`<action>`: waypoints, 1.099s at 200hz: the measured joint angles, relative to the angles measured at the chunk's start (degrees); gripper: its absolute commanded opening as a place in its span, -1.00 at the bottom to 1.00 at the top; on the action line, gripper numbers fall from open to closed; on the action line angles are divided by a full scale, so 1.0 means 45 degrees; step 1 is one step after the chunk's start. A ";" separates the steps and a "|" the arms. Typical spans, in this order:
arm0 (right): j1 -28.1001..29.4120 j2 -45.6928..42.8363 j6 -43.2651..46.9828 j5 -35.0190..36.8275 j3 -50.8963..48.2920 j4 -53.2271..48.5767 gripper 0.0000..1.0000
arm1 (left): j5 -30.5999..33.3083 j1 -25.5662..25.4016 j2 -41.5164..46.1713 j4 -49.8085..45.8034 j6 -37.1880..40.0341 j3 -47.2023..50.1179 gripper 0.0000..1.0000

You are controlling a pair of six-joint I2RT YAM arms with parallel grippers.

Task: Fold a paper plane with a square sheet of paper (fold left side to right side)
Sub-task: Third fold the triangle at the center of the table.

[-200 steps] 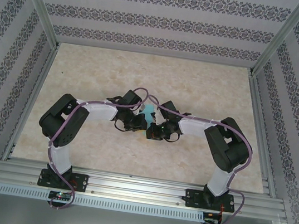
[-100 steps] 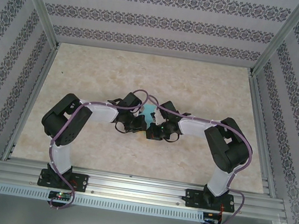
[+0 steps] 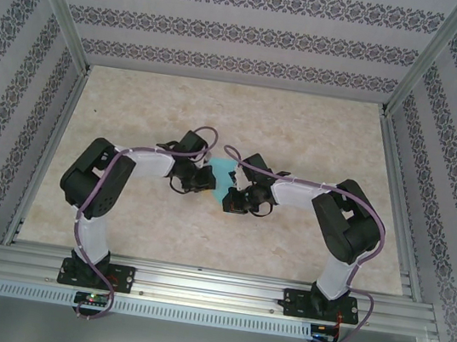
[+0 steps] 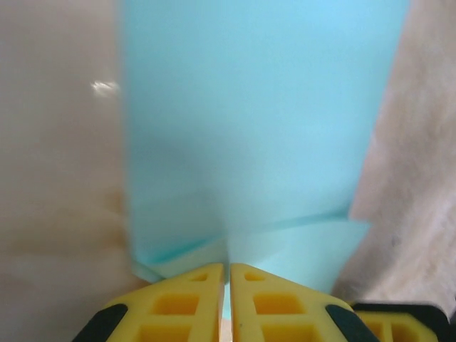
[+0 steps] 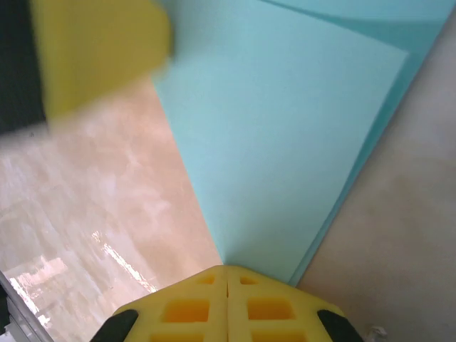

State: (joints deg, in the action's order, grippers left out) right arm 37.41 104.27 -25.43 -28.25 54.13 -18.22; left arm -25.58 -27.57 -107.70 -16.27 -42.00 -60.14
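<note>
The teal paper (image 3: pixel 224 176) lies folded in layers on the table, between my two grippers at mid-table. In the left wrist view the paper (image 4: pixel 256 128) spreads away from my left gripper (image 4: pixel 228 267). Its yellow jaws are nearly together, and a strip of teal shows in the slit between them. In the right wrist view a pointed corner of the paper (image 5: pixel 285 142) runs into my right gripper (image 5: pixel 226 269), whose jaws are pressed together on it. A blurred yellow finger (image 5: pixel 92 57) of the left gripper shows at the upper left there. In the top view the left gripper (image 3: pixel 204 179) and right gripper (image 3: pixel 231 197) flank the sheet.
The beige marbled table (image 3: pixel 303 131) is boxed in by patterned walls on three sides, with an aluminium rail (image 3: pixel 211 289) along the near edge holding both arm bases. Open tabletop lies behind and to either side of the arms.
My left gripper has drawn back to the left and a little farther away, uncovering more of the teal paper. The right arm has stayed put.
</note>
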 measured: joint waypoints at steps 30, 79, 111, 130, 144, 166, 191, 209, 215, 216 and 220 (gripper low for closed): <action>0.0000 0.0000 0.0005 0.0024 0.0024 -0.0044 -0.87 | 0.0393 0.0976 -0.0384 -0.0544 0.0500 -0.0729 -0.72; 0.0000 0.0000 0.0005 0.0024 0.0034 -0.0044 -0.82 | 0.0573 0.1797 -0.0554 -0.0933 0.1049 -0.1156 -0.60; 0.0000 -0.0102 0.0005 0.0029 0.0029 -0.0058 -0.68 | 0.0559 0.1880 -0.0209 -0.0918 0.1200 -0.0971 -0.43; -0.0015 -0.0432 -0.0005 0.0170 0.0029 -0.0340 -0.58 | 0.0398 0.1889 0.0437 -0.0918 0.1185 -0.0457 -0.35; -0.0136 -0.0840 0.0005 0.0233 0.0034 -0.0515 -0.54 | 0.0165 0.1885 0.1098 -0.0831 0.1098 0.0068 -0.28; -0.0427 -0.1545 0.0000 0.0267 0.0175 -0.0641 -0.54 | -0.0189 0.1826 0.2161 -0.0602 0.0806 0.0743 -0.18; -0.0675 -0.1724 0.0000 0.0262 0.0787 -0.0612 -0.57 | -0.0452 0.1559 0.2832 -0.0180 0.0408 0.1307 -0.09; -0.0680 -0.1443 0.0000 0.0267 0.1243 -0.0554 -0.58 | -0.0597 0.1277 0.2861 0.0248 0.0053 0.1681 -0.05; -0.0680 -0.1292 0.0005 0.0272 0.1375 -0.0525 -0.58 | -0.0636 0.1190 0.2861 0.0355 -0.0068 0.1831 -0.04; -0.0680 -0.1243 0.0005 0.0267 0.1404 -0.0510 -0.58 | -0.0641 0.1180 0.2861 0.0364 -0.0083 0.1846 -0.04; -0.0680 -0.1127 0.0000 0.0267 0.1477 -0.0486 -0.58 | -0.0665 0.1141 0.2856 0.0418 -0.0136 0.1928 -0.04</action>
State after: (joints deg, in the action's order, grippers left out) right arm 34.35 99.20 -25.43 -27.05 60.77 -20.40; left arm -28.58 -22.44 -94.85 -14.39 -42.61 -51.46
